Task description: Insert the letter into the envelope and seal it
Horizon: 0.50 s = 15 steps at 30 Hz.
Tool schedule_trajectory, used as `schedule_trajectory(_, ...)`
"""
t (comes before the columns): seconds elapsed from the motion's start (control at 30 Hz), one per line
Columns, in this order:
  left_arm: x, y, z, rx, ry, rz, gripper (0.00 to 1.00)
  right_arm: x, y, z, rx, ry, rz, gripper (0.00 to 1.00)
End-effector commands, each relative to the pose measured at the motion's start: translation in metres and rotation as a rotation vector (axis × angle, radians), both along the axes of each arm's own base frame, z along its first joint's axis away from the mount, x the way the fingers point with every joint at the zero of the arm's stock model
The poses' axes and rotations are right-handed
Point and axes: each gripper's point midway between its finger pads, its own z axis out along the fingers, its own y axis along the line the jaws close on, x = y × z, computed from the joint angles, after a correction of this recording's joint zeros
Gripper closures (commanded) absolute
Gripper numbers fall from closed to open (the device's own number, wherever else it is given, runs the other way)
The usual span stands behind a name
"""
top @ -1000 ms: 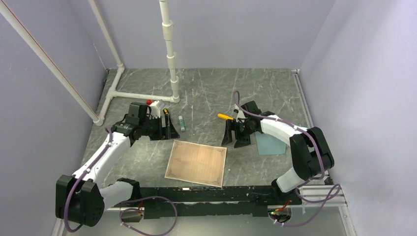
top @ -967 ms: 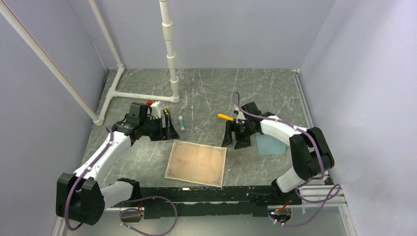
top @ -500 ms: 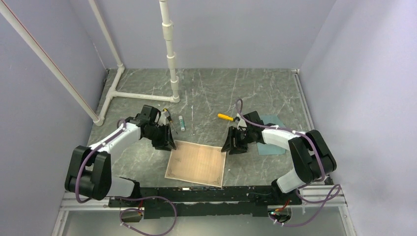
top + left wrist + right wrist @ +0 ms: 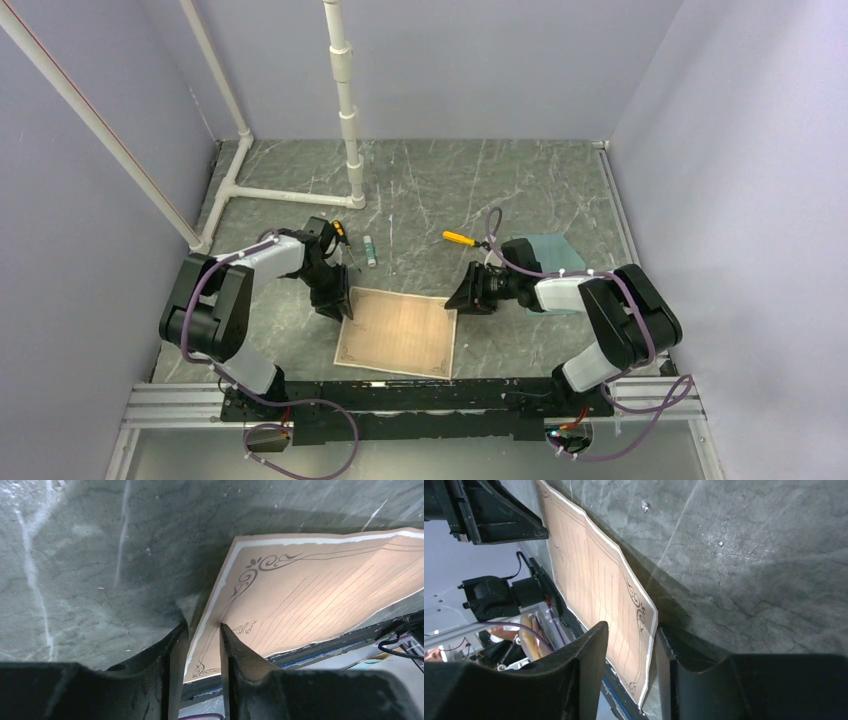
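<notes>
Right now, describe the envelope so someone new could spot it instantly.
On the grey marbled table, look at the right side, just beyond the right arm. The envelope lies flat there, partly hidden by that arm. It is plain teal blue-grey, unlike the tan bordered sheet at centre.

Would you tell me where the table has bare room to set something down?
Bare: the far table beyond the yellow-handled tool, right of the white pipe stand. Crowded: the letter, left pincer and right pincer at its far corners, envelope beside.
</notes>
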Motion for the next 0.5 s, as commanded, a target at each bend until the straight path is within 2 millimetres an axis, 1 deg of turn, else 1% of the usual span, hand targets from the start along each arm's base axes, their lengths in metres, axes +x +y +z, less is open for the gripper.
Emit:
schedule_trajectory(0.0, 0.005, 0.010, -0.005, 0.079, -0.006, 0.013, 0.64, 0.010, 0.013, 0.016, 0.114, -0.072, 0.023, 0.62)
schedule_trajectory(0.03, 0.005, 0.010, -0.005, 0.083, -0.006, 0.015, 0.64, 0.011, 0.013, 0.015, 0.108, -0.073, 0.021, 0.65)
schedule_trajectory(0.17, 0.006, 0.014, -0.005, 0.101, -0.019, 0.033, 0.64, 0.018, 0.010, 0.014, 0.079, -0.106, 0.009, 0.68)
schedule_trajectory(0.2, 0.007, 0.014, -0.004, 0.103, -0.023, 0.037, 0.64, 0.021, 0.009, 0.014, 0.070, -0.117, 0.001, 0.71)
schedule_trajectory(0.23, 0.008, 0.014, -0.003, 0.103, -0.032, 0.042, 0.64, 0.023, 0.009, 0.016, 0.071, -0.127, 0.001, 0.76)
schedule_trajectory(0.3, 0.013, 0.013, 0.002, 0.098, -0.058, 0.055, 0.63, 0.029, 0.011, 0.024, 0.081, -0.162, -0.001, 0.87)
schedule_trajectory(0.37, 0.019, 0.009, 0.011, 0.079, -0.083, 0.068, 0.61, 0.036, 0.014, 0.036, 0.092, -0.204, -0.002, 1.00)
schedule_trajectory(0.4, 0.024, 0.007, 0.018, 0.069, -0.099, 0.079, 0.59, 0.039, 0.015, 0.044, 0.098, -0.221, 0.001, 1.00)
schedule_trajectory(0.47, 0.039, -0.001, 0.037, 0.022, -0.148, 0.118, 0.53, 0.050, 0.017, 0.067, 0.101, -0.264, 0.008, 1.00)
